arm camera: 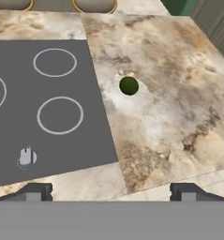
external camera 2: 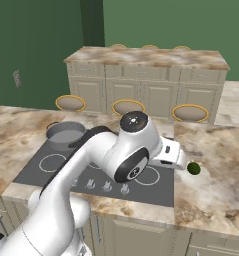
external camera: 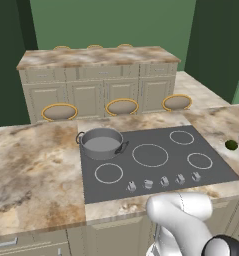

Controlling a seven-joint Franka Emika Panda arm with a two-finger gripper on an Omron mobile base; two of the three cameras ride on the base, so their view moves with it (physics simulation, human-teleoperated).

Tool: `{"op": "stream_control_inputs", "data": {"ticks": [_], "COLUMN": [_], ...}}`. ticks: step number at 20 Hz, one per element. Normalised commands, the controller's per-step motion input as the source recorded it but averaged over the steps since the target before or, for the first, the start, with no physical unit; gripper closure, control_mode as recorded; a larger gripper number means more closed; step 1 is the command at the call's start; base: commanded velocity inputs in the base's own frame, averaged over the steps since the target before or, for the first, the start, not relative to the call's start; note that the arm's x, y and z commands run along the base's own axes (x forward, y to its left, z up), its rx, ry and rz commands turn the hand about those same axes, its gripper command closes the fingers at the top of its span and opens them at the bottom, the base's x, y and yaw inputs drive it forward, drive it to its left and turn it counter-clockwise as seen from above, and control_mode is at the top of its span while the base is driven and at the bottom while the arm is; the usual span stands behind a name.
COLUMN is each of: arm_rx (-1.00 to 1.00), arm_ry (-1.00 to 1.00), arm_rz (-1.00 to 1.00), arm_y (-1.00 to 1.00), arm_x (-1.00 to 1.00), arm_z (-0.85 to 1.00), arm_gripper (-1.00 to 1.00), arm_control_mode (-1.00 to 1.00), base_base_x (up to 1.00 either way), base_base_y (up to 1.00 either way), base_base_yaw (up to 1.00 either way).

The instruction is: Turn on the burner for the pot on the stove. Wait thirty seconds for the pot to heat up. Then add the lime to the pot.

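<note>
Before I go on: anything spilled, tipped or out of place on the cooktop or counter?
Nothing stands out. The round grey steel pot sits upright on the dark cooktop, and the small dark green lime rests on the marble counter beside it.

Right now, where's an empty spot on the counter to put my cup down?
Left of the stove, the marble counter is bare. Right of the stove it is mostly bare too, past the lime. The pot crowds the stove's back left ring.

I can read no text, label, brand or number anywhere. The stove (external camera: 156, 162) carries only thin white ring markings, and its knobs (external camera: 163, 181) along the front edge bear no legible marks.
</note>
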Motion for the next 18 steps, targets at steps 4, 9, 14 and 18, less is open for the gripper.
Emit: {"op": "stream_control_inputs", "data": {"ticks": [4, 9, 14, 18], "arm_rx": [0.00, 0.01, 0.06, 0.03], "arm_ry": [0.00, 0.01, 0.05, 0.07], "arm_rz": [-0.02, -0.02, -0.03, -0.01], "arm_y": [-0.18, -0.19, -0.19, -0.16], "arm_x": [0.17, 0.23, 0.27, 0.27], "arm_z": [-0.42, -0.23, 0.00, 0.00], "arm_gripper": [-1.00, -1.00, -1.00, -1.00], "arm_control_mode": [-1.00, -1.00, -1.00, -1.00], "base_base_x": [0.00, 0.00, 0.00, 0.00], "base_base_y": [0.00, 0.00, 0.00, 0.00], "base_base_yaw": [0.00, 0.00, 0.00, 0.00]}}
